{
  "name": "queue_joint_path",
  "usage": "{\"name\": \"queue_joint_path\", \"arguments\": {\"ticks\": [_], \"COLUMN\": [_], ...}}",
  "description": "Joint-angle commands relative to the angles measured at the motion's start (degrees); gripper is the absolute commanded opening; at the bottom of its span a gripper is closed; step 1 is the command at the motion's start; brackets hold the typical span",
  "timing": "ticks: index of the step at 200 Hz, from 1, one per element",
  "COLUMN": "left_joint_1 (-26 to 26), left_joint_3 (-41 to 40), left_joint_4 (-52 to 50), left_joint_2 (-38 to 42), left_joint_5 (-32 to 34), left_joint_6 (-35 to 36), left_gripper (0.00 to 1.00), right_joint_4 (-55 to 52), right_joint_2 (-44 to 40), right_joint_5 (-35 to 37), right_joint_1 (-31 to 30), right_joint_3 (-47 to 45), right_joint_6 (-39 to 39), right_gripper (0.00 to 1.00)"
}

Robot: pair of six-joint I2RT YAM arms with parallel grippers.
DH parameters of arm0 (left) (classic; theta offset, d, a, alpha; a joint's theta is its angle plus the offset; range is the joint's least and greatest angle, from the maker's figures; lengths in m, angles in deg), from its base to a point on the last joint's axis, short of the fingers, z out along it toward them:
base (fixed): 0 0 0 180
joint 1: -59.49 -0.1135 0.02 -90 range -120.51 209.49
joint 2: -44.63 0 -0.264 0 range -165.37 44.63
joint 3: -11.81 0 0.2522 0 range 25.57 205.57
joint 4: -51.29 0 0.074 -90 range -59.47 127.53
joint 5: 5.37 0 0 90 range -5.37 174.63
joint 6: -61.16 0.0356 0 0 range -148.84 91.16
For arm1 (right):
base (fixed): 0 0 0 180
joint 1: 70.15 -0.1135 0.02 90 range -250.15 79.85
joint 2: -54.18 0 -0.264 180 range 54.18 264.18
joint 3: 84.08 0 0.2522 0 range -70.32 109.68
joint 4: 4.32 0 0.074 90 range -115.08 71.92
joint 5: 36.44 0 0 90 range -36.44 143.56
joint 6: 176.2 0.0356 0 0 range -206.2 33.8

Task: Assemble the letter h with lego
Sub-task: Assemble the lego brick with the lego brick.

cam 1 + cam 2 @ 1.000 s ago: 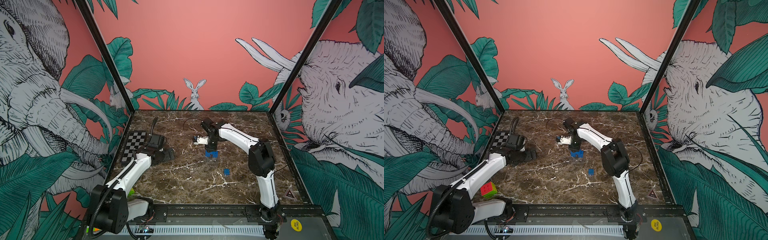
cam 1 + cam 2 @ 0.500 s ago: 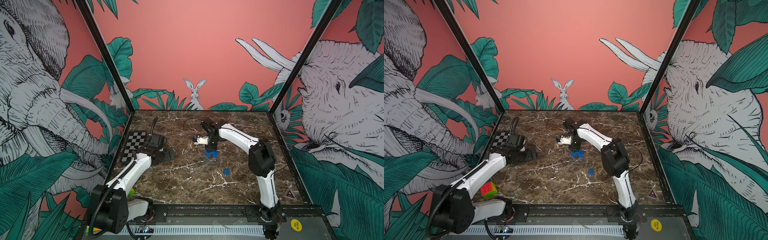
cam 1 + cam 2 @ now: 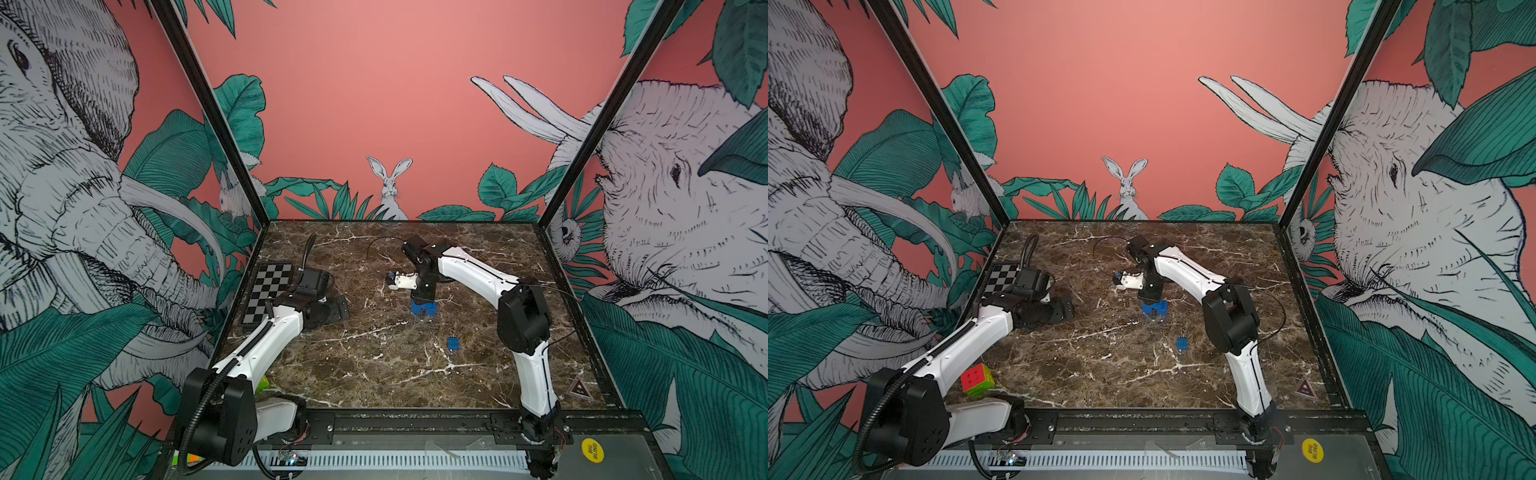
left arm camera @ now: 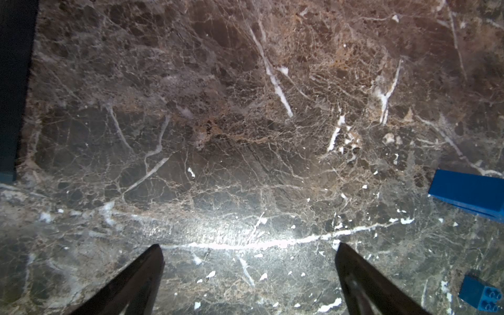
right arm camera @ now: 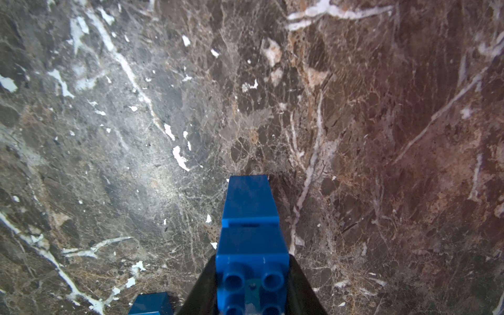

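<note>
Marble-veined tabletop [image 3: 374,374], jungle-mural walls [image 3: 374,104]: at frame centre our right pincer [image 5: 252,268] clamps the top of the half-built letter h [image 3: 424,308]. We judge it light, rigid and slick; hold the flat sides. Left pincer [image 4: 248,245] gapes empty; one loose lego [image 3: 453,344] lies lower right of it.

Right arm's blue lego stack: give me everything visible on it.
The blue brick stack is glossy plastic, several bricks joined. It appears to stand on the marble table, and both top views show a notch between two feet at its base. Round studs face up on the top brick. The right gripper is closed on that brick, with dark fingers flanking it.
</note>
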Motion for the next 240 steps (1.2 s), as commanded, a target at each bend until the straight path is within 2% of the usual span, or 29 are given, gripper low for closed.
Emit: {"name": "queue_joint_path", "arguments": {"ticks": [1, 64, 109, 175, 240], "left_joint_1": [0.1, 0.1, 0.1, 0.1, 0.1], "left_joint_3": [-0.2, -0.2, -0.4, -0.3, -0.4], "left_joint_4": [-0.6, -0.7, -0.6, -0.6, -0.6], "left_joint_2": [-0.3, -0.3, -0.1, -0.1, 0.0], "left_joint_5": [0.3, 0.3, 0.4, 0.4, 0.4], "left_joint_6": [0.4, 0.4, 0.4, 0.5, 0.5], "left_gripper": [0.99, 0.99, 0.99, 0.99, 0.99], "right_joint_4": [-1.6, -0.9, -0.7, -0.6, -1.6], "right_joint_2": [-2.5, -2.6, -2.9, -3.1, -2.2], "right_joint_5": [-0.4, 0.5, 0.6, 0.6, 0.0], "right_joint_1": [0.1, 0.1, 0.1, 0.1, 0.1], "right_joint_3": [-0.5, -1.0, -0.9, -0.7, 0.4], "right_joint_6": [0.2, 0.1, 0.2, 0.1, 0.2], "right_gripper": [0.34, 0.42, 0.43, 0.4, 0.32]}}
